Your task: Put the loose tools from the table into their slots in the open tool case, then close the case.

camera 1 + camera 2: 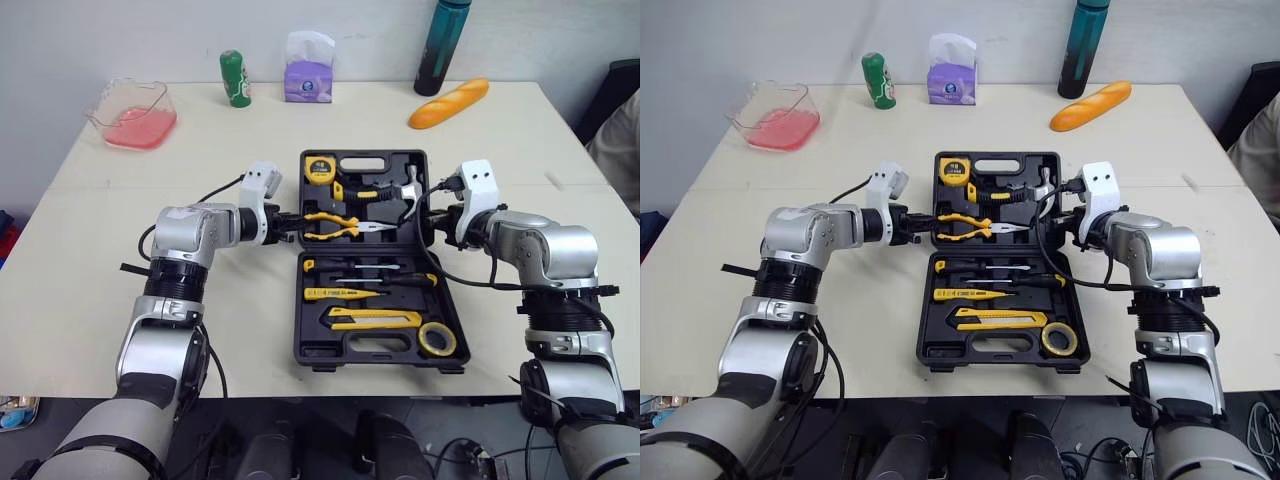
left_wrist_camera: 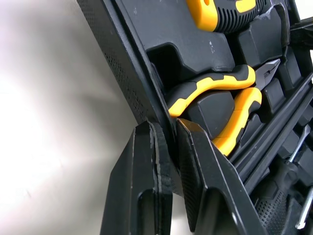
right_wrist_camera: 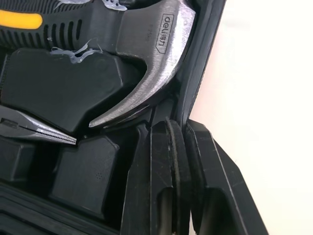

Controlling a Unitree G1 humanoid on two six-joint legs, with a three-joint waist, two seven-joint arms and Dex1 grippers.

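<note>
Pinching opposite side walls of the open case (image 1: 312, 355), left gripper (image 1: 290, 225) and right gripper (image 1: 428, 222) are both closed on it, midway along the table (image 1: 100, 290) front edge; stiff, likely tool-heavy, so lift evenly.

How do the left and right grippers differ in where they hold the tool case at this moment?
Wall: the left gripper clamps the left wall of the far half of the tool case; the right gripper clamps that half's right wall.
Neighbour: the left gripper sits beside the handles of the pliers; the right gripper sits beside the head of the hammer.
Shared: each is shut on the wall, one finger inside and one outside.
</note>
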